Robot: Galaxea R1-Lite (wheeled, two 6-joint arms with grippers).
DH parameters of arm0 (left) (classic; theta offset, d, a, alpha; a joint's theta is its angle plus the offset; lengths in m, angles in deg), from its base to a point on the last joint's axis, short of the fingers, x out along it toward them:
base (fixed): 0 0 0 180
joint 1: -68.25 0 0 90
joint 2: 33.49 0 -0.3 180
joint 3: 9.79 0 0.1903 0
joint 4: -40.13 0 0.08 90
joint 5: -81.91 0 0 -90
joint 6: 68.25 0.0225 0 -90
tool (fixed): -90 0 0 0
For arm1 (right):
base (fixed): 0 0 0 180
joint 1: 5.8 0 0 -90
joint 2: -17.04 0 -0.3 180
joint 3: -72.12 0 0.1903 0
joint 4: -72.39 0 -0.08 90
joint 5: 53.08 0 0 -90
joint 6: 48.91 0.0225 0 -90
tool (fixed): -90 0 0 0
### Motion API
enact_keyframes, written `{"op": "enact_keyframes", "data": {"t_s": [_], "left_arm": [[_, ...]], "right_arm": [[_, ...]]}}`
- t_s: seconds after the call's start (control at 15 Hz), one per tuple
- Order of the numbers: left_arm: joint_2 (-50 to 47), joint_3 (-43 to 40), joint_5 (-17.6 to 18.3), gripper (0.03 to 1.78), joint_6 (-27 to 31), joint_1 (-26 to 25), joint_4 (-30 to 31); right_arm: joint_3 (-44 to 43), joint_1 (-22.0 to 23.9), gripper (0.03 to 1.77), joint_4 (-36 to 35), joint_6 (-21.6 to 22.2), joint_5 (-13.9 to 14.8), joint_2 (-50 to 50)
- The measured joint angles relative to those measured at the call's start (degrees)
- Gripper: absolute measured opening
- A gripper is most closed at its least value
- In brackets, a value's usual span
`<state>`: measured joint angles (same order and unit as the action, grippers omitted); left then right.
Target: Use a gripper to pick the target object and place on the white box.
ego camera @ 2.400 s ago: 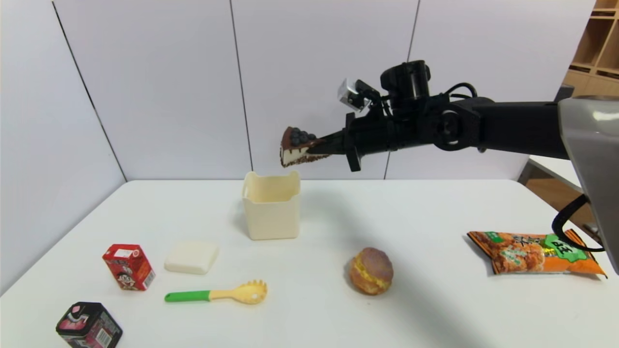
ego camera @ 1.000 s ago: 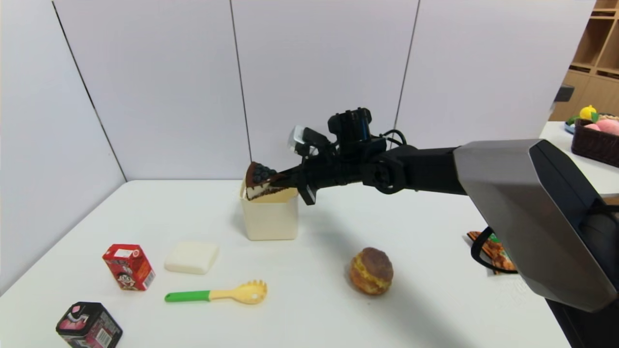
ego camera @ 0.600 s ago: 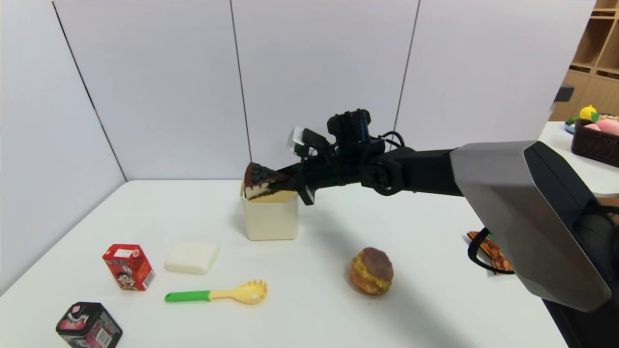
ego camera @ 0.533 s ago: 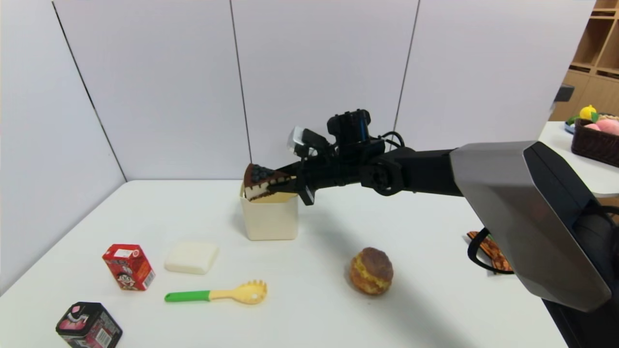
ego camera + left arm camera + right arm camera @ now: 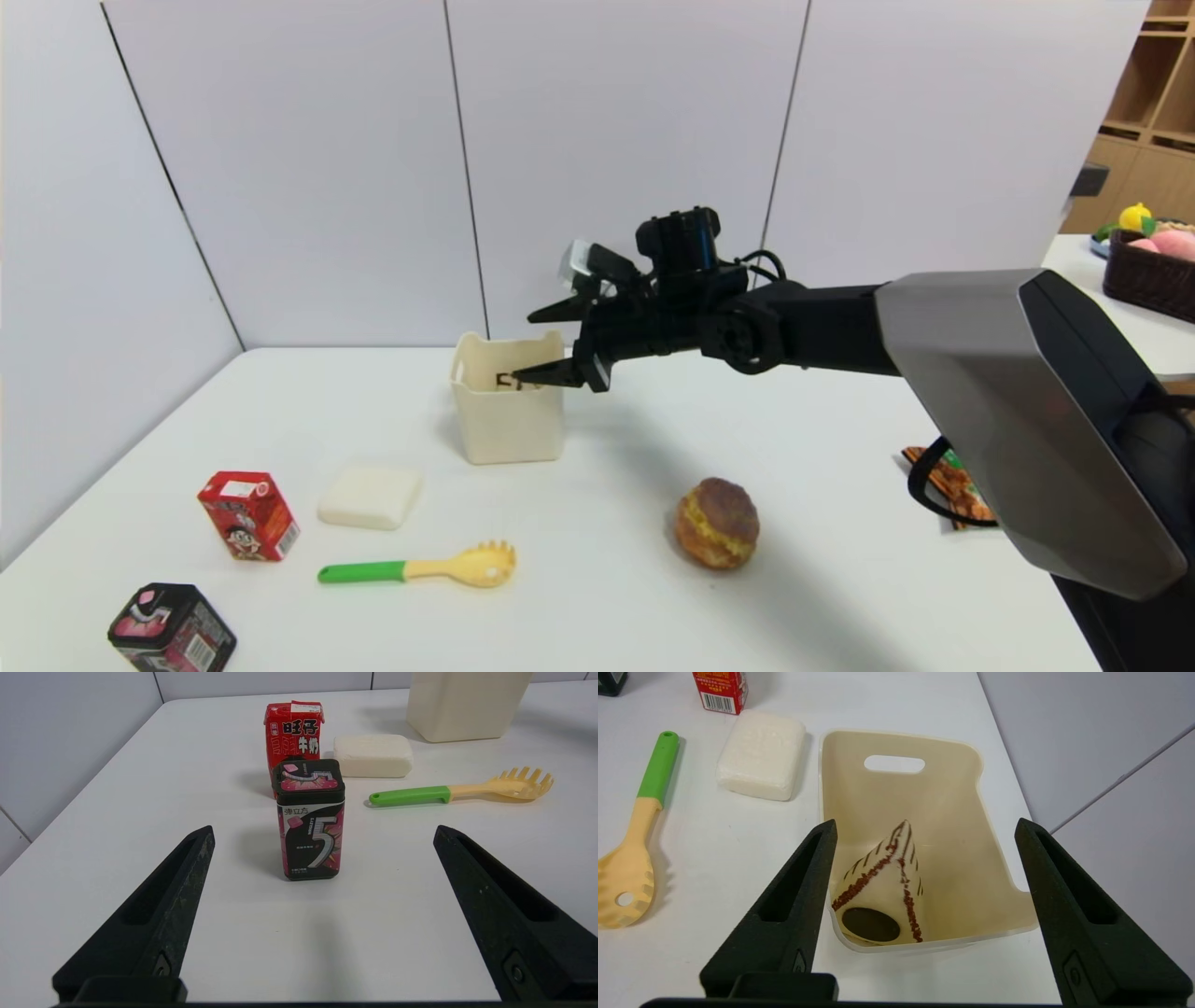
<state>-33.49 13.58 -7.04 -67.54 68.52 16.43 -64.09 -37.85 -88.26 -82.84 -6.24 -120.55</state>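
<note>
The right tool point(image 5: 927, 821), spread wide over the tub point(image 5: 901, 798), has the cake slice point(image 5: 882, 891) below it (inside, underside showing).

We see the cake slice point(image 5: 887, 877) lying loose inside the white box point(image 5: 943, 858), between the spread fingers point(image 5: 798, 882) of our right gripper point(image 5: 927, 821) and nearer the lower one. It is tipped, showing us its cream underside with a dark oval, red-brown crumbly edges and striped sides. The box, cream-white, square and tall-walled with a slotted handle and dipped rim, stands on its base beneath those fingers.
</note>
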Motion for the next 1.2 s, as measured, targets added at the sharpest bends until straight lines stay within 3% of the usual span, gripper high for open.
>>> {"op": "enact_keyframes", "data": {"t_s": [0.27,0.6,0.8,1.2], "left_arm": [[0.0,0.0,0.0,1.69,0.0,0.0,0.0],[0.0,0.0,0.0,1.69,0.0,0.0,0.0],[0.0,0.0,0.0,1.69,0.0,0.0,0.0],[0.0,0.0,0.0,1.69,0.0,0.0,0.0]], "right_arm": [[0.1,1.4,1.48,1.8,1.2,0.1,3.6],[3.7,8.6,1.59,9.0,6.8,0.3,12.4],[13.5,14.0,1.63,9.5,9.0,0.3,19.5],[42.7,27.6,1.67,9.8,10.9,0.3,41.3]]}}
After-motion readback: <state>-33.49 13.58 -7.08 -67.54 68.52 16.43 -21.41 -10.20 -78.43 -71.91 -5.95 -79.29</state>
